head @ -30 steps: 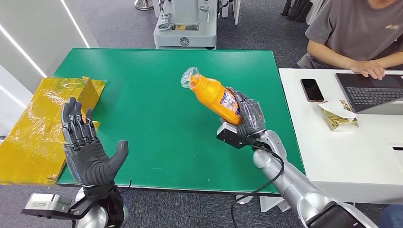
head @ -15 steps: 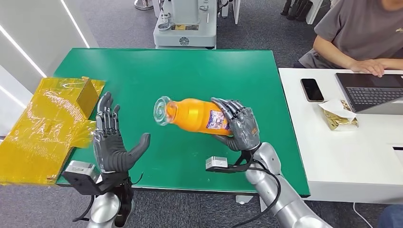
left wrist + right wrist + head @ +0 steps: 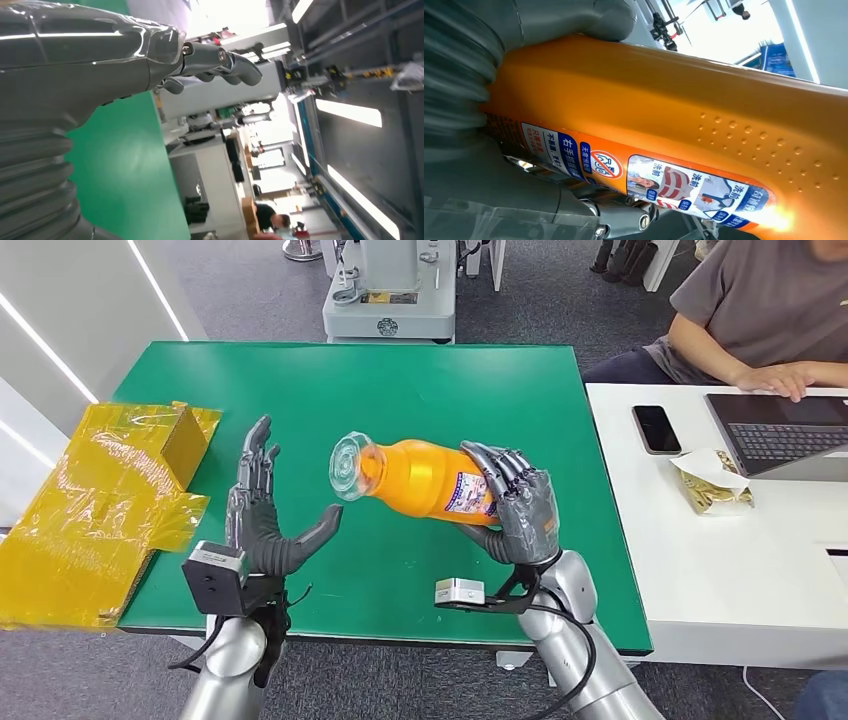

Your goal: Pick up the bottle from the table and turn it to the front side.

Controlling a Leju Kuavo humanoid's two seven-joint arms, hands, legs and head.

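Two tables stand side by side. The big green table [image 3: 340, 390] is in front of the robot, and a white table [image 3: 720, 560] sits just past its right edge. A person [image 3: 770, 320] sits at the white table with a hand on a laptop [image 3: 780, 430]. A phone [image 3: 657, 429] and a shiny gold packet [image 3: 712, 482] lie there too. Crinkly yellow wrapping [image 3: 90, 510] with a small box [image 3: 185, 440] hangs over the green table's left edge.

The right hand [image 3: 515, 505] holds the orange bottle [image 3: 420, 478] up in the air above the middle of the green table. The bottle lies on its side, with its clear cap [image 3: 350, 467] pointing toward the left hand. The fingers wrap over the end with the picture label [image 3: 468, 492].

The left hand [image 3: 262, 525] is wide open and holds nothing, palm turned toward the bottle, near the front edge of the green table.

Half a second ago the left hand was farther left. Now it has come closer to the cap. The bottle has moved a little to the right and is still lying flat. One second ago it was tilted with its cap pointing up toward the far edge.
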